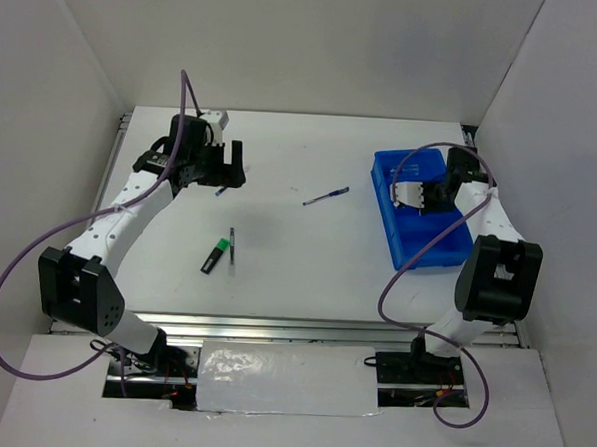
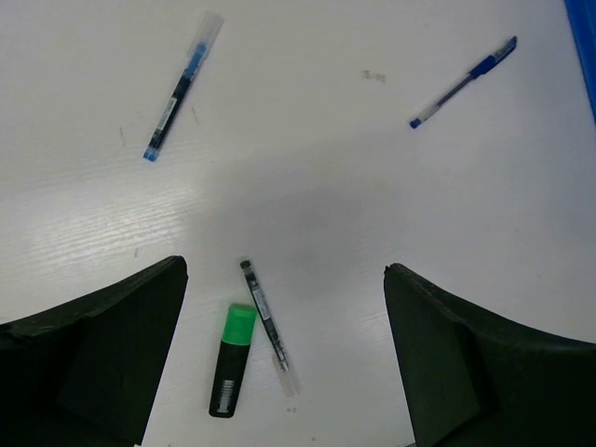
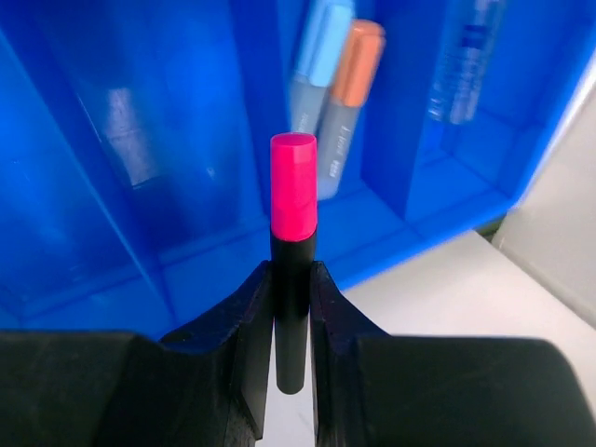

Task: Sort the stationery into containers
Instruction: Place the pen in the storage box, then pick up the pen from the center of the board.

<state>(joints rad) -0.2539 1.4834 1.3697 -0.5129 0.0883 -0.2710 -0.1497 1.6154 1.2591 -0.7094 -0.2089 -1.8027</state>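
Right wrist view: the right gripper (image 3: 291, 279) pinches a pink-capped black highlighter (image 3: 293, 200) tight between its jaws, cap pointing up toward the camera, poised over the blue tray (image 3: 112, 140). In a compartment beyond the cap lie a light-blue-capped marker (image 3: 321, 51) and an orange-capped marker (image 3: 352, 74), side by side. A clear pen (image 3: 466, 56) sits in the next compartment to the right in this view. Which compartment lies directly under the held highlighter cannot be told. From the top external camera, the tray sits at the right side of the white table (image 1: 306, 274), with the right gripper over its far half. Across the table, the left gripper (image 1: 221, 164) hangs above the far left of the surface, jaws spread wide and holding nothing. Its wrist camera looks down on four loose items, all flat on the table outside the tray. A green-capped highlighter (image 2: 231, 361) and a slim dark pen (image 2: 268, 326) lie just beside each other, framed between the fingers (image 2: 93, 363). A clear-barrelled blue pen (image 2: 177, 88) lies farther off to the left, and a blue-gripped pen (image 2: 463, 82) lies toward the tray
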